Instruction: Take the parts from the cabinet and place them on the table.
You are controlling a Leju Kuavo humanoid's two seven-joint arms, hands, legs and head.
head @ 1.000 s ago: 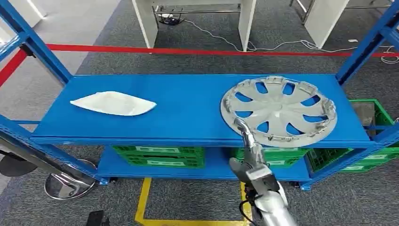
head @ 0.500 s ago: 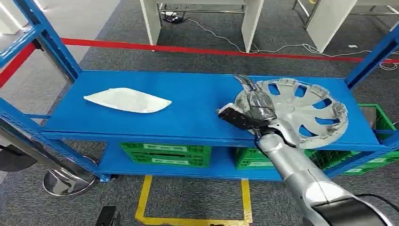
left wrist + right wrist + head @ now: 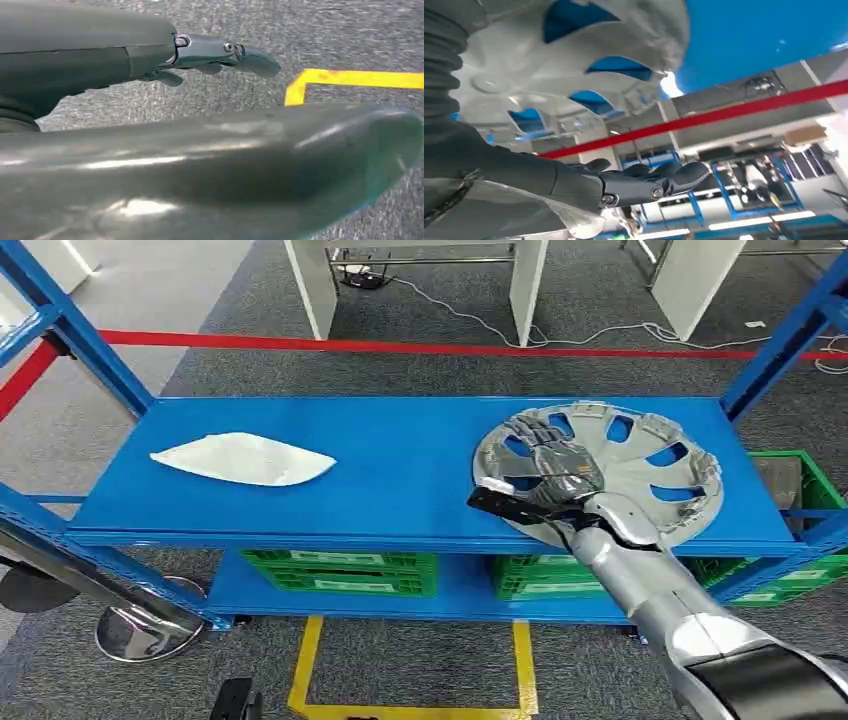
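A silver hubcap (image 3: 640,475) lies flat on the right part of the blue cabinet shelf (image 3: 400,470). My right hand (image 3: 545,472) rests on the hubcap's left side, fingers spread over the spokes. Its dark wrist camera sticks out at the near left rim. The right wrist view looks closely at the hubcap (image 3: 574,65), with the fingers (image 3: 649,182) stretched out straight beside it. A white curved part (image 3: 240,458) lies on the shelf's left side. My left hand (image 3: 200,150) hangs over the grey floor with fingers (image 3: 220,50) extended and nothing in it.
Green crates (image 3: 340,570) stand on the lower shelf, with another (image 3: 795,540) at the right. Blue uprights (image 3: 85,335) frame the shelf on both sides. A red line (image 3: 400,347) and white table legs (image 3: 310,285) lie beyond. A yellow marking (image 3: 305,670) is on the near floor.
My right arm came up from below the shelf's front edge and swung over the hubcap. The hand now lies lower on the hubcap's left side. The camera shifted slightly.
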